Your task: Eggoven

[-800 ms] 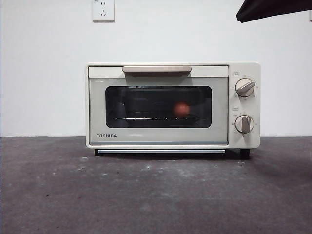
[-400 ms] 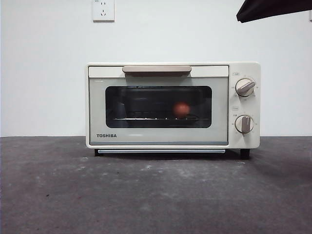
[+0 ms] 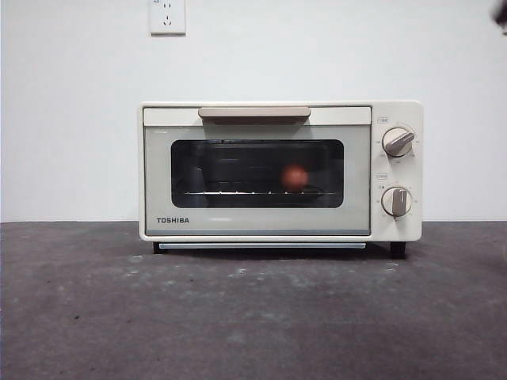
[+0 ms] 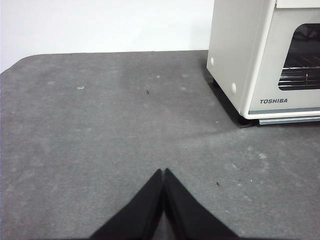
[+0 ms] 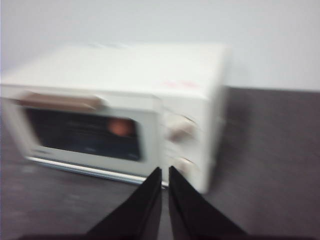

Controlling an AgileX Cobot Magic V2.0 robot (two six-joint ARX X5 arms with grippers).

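Inside shut oven (image 3: 280,170): egg (image 3: 295,177) on rack.

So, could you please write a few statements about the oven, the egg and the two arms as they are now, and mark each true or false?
1. The oven door is shut. True.
2. The egg lies on the table in front of the oven. False: it sits inside, behind the glass, on the rack.
3. The left gripper holds the egg. False: its fingers are closed on nothing, above bare table.
4. The right gripper is closed and empty. True.
5. Both knobs are missing. False: the upper knob and lower knob are in place.
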